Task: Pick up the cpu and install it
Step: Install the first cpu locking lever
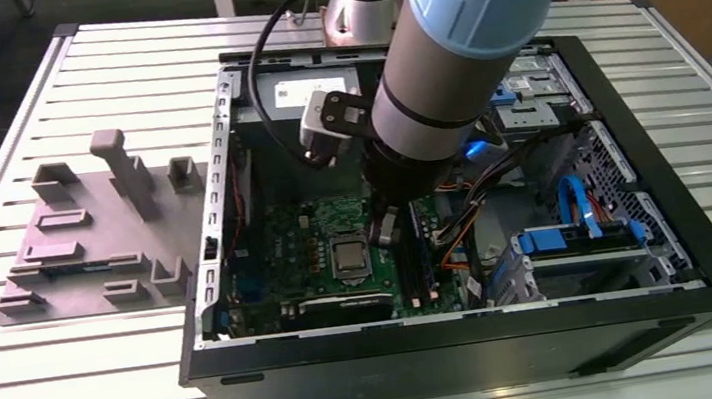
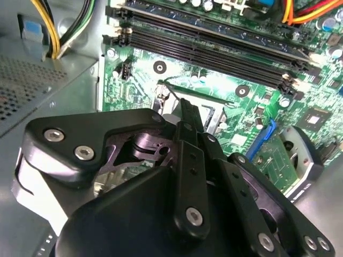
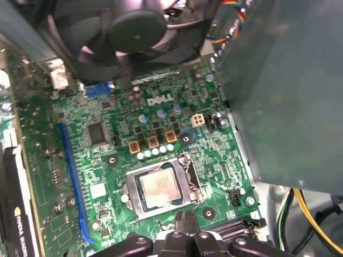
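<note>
1. In the exterior view an open computer case (image 1: 468, 348) lies on a slatted metal table (image 1: 53, 365), filling the centre and right of the frame
2. The robot arm (image 1: 461, 57) comes down from the top centre into the case, over the green motherboard (image 1: 299, 231)
3. The cpu (image 1: 349, 255) sits flat in its socket on the motherboard, just below the centre of the exterior view; in the first wrist view it lies in the lower middle (image 3: 159, 186), inside the silver socket frame (image 3: 185, 176)
4. The gripper (image 3: 185, 231) sits at the bottom edge of the first wrist view, just beside the socket and holding nothing; its fingers (image 3: 179, 222) lie close together
5. A black fan (image 3: 134, 27) fills the top of the first wrist view
6. A grey fixture tray (image 1: 99, 239) with upright posts stands on the table at the left of the exterior view, beside the case
</note>
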Controlling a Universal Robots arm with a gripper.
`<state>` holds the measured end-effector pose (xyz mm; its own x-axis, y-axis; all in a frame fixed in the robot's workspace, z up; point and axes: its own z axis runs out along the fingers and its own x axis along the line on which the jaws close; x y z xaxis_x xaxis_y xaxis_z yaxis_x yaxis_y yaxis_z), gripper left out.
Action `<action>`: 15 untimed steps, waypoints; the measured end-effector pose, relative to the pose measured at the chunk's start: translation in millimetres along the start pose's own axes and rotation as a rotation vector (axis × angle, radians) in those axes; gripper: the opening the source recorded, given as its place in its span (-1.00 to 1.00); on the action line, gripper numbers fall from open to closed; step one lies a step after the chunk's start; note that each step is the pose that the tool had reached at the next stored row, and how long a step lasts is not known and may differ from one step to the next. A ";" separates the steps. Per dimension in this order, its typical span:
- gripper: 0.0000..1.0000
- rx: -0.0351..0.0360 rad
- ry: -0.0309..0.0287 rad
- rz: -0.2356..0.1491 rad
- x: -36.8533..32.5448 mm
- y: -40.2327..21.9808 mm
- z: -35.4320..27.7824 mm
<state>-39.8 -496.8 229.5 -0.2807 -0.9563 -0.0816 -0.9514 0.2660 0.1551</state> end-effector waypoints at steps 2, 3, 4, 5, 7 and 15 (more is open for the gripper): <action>-0.79 -0.0027 0.0031 -0.030 0.0 -0.1 0.3; -0.79 -0.0038 0.0041 -0.043 0.0 -0.1 0.4; -0.79 -0.0039 0.0040 -0.054 0.1 -0.1 0.4; -0.79 -0.0029 0.0027 -0.062 0.1 -0.1 0.4; -0.79 0.0002 -0.0088 -0.067 0.0 -0.2 0.6; -0.79 0.0041 -0.0299 -0.098 0.0 -0.2 0.5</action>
<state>-39.7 -496.8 229.0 -0.1900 -0.9737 -0.1256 -0.9749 0.1721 0.1410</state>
